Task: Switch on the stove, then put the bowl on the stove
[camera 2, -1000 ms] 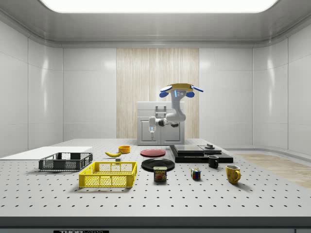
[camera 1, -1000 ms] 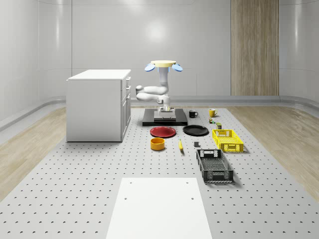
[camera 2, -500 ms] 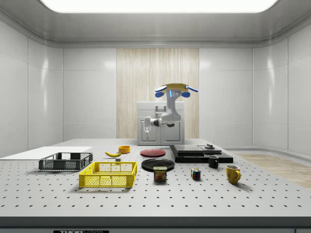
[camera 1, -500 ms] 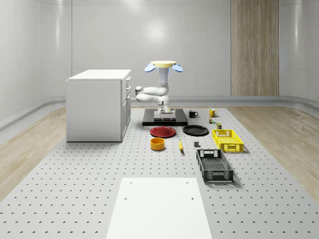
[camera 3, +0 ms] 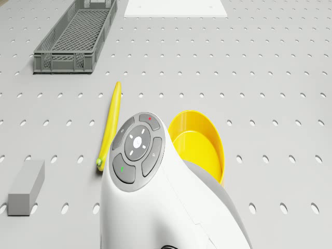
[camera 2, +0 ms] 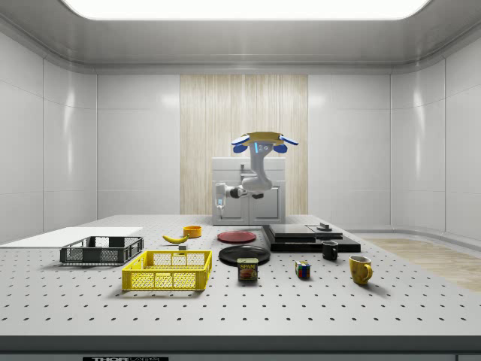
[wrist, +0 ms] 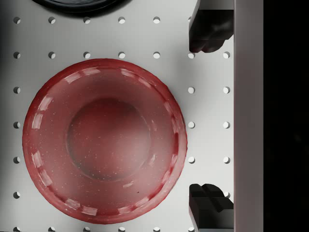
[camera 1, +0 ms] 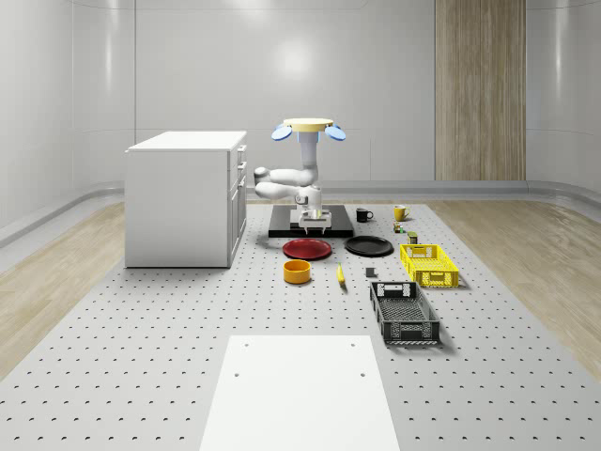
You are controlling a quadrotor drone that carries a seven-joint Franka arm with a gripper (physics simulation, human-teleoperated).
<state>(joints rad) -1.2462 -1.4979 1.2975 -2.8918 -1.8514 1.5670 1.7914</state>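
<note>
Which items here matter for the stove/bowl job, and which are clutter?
Job: stove; yellow bowl; gripper, fingers apart, above red plate's edge on the bowl side; drone hovering above.
Clutter: red plate; black plate; banana; yellow crate; grey crate; cabinet.

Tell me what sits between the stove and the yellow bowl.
In the whole-scene view, the red plate lies on the table between the stove and the yellow bowl.

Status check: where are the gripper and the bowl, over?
Drone hovering near stove edge. Gripper open, empty, above red plate. Bowl on table, ungrasped. Banana lies beside bowl, apart.
</note>
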